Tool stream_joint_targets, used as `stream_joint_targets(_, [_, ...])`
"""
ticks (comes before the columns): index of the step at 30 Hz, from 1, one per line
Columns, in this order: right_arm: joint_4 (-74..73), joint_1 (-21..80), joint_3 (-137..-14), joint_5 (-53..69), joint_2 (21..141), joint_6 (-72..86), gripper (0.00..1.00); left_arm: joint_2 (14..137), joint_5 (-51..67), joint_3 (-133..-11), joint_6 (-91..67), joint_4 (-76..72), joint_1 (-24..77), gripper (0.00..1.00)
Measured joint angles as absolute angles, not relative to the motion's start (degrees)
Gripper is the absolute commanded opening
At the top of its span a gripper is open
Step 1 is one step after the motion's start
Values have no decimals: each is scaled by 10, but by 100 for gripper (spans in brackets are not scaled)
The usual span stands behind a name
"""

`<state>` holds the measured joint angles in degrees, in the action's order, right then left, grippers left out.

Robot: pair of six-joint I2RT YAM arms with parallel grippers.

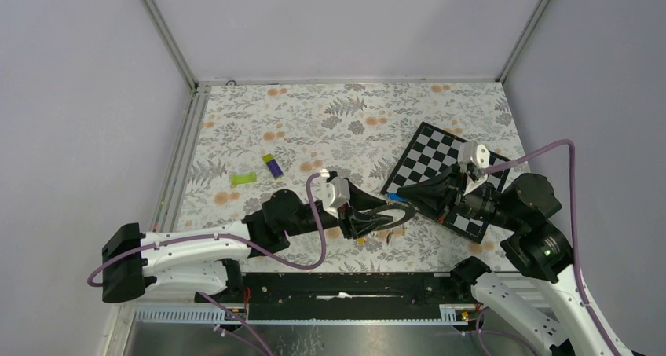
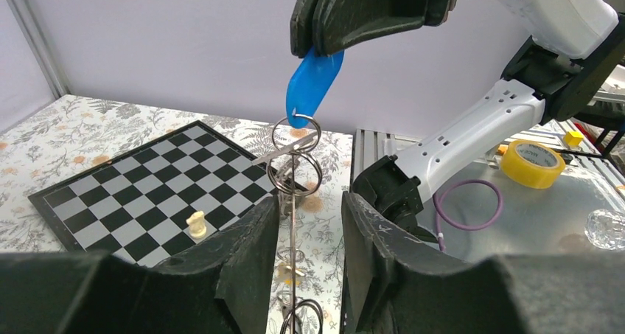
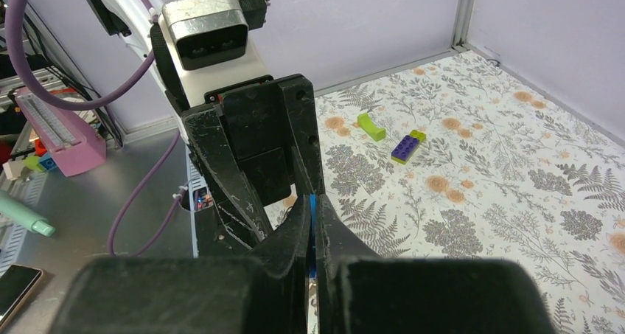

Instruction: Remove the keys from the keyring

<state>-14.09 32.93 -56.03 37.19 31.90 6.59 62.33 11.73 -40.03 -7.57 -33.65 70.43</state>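
A blue key tag (image 2: pixel 313 83) is pinched in my right gripper (image 2: pixel 317 52), which is shut on it above the table. Small wire rings (image 2: pixel 295 136) hang from the tag. Below them the keyring (image 2: pixel 292 238) shows edge-on as a thin grey line. It runs between the fingers of my left gripper (image 2: pixel 309 212), whose jaws stand apart with a gap on each side of it. More keys (image 2: pixel 293 269) lie blurred below. From above, both grippers meet at the table's near middle, left gripper (image 1: pixel 383 214), right gripper (image 1: pixel 408 196). The right wrist view shows only a blue sliver (image 3: pixel 312 205) between its shut fingers.
A chessboard (image 1: pixel 440 158) lies under the right arm, with a white chess piece (image 2: pixel 195 223) on it. A purple-and-green block (image 1: pixel 272 165) and a green piece (image 1: pixel 243 178) lie to the left. Yellow tape (image 2: pixel 532 163) and a purple cable (image 2: pixel 468 205) sit on the metal base.
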Motion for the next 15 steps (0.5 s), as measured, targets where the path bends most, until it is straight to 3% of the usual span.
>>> stream_joint_targets(15, [-134, 329, -556, 376, 318, 76, 0, 644, 112, -402, -76, -362, 704, 28])
